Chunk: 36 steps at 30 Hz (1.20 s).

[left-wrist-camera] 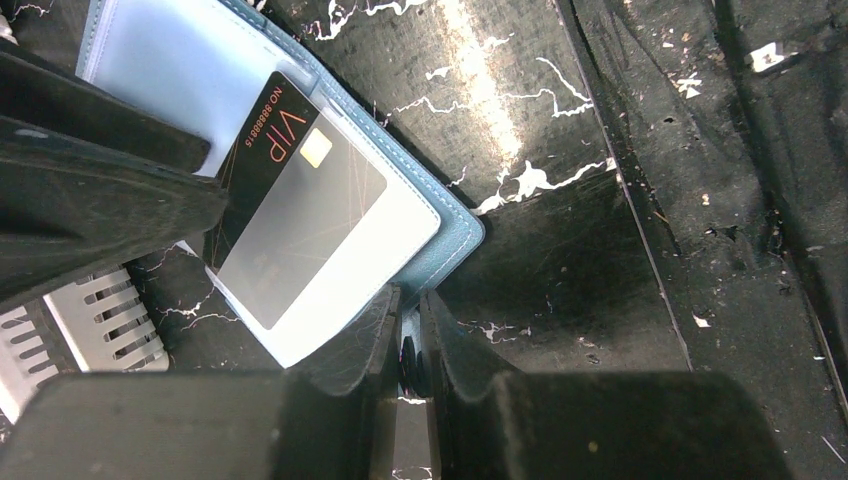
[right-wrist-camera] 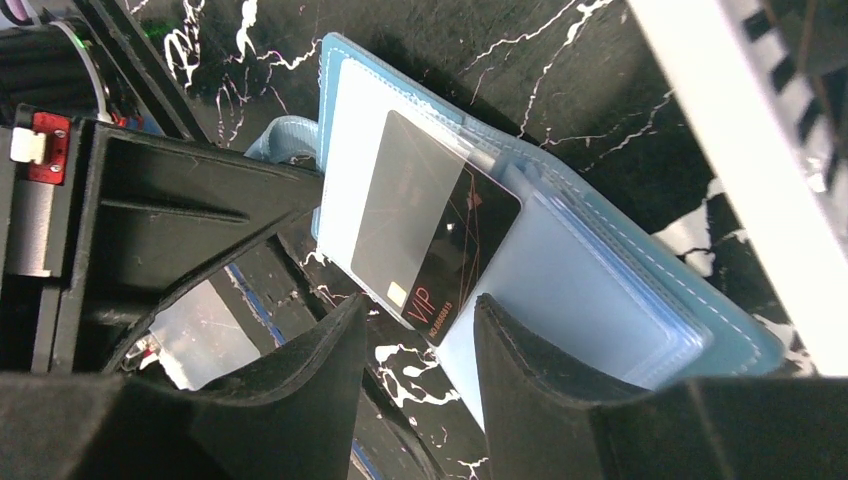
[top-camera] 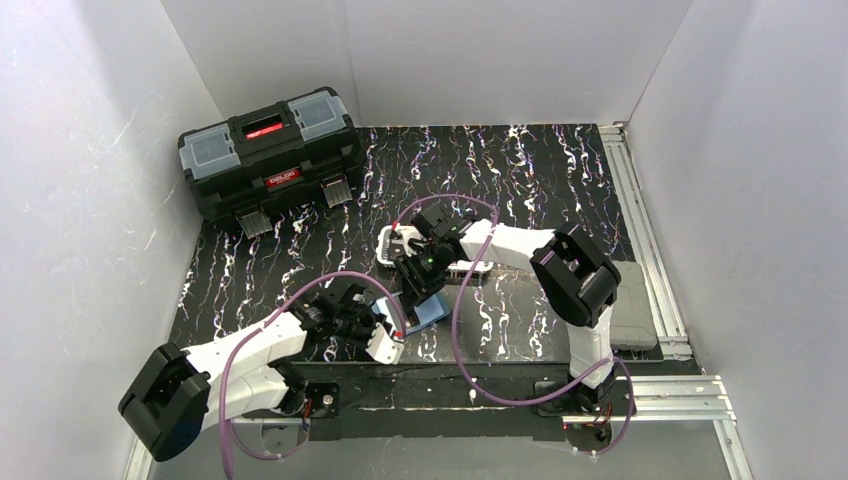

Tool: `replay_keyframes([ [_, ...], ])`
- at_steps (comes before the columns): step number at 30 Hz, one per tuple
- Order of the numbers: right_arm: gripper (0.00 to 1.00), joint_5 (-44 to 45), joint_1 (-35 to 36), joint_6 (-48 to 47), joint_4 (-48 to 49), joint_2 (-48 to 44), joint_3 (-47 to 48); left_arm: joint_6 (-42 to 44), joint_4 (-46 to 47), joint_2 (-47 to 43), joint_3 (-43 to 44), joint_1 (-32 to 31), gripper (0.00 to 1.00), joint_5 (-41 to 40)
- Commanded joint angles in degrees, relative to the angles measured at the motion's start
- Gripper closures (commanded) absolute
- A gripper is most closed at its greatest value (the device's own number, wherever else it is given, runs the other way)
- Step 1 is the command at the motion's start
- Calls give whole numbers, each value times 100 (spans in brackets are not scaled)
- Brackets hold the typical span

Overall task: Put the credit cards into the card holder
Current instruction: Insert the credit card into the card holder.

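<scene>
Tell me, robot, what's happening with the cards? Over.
Left gripper pinching card holder edge. Right gripper open at black card, partly in sleeve. White basket alongside, not blocking.

Both arms meet at the teal card holder (top-camera: 430, 313)
Left end effector (top-camera: 392, 325) and right end effector (top-camera: 415, 290) crowd it on the marbled counter (top-camera: 520, 170); a white mesh basket (top-camera: 392, 243) sits just behind, a black toolbox (top-camera: 270, 160) back left.

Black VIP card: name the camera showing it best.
Left wrist: the black card is close, print and chip readable, partly in the card holder. Right wrist shows it with tinier print; top view leaves it indistinguishable.
</scene>
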Motion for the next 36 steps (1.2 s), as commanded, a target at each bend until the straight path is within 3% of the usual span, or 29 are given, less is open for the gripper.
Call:
replay_keyframes([
  [1, 49, -88, 89, -58, 19, 160, 101, 48, 40, 105, 21, -8, 90, 178],
  [23, 49, -420, 281, -183, -58, 430, 613, 96, -13, -14, -87, -6, 90, 182],
  [36, 51, -271, -4, -140, -6, 110, 333, 208, -156, -167, -158, -5, 91, 205],
])
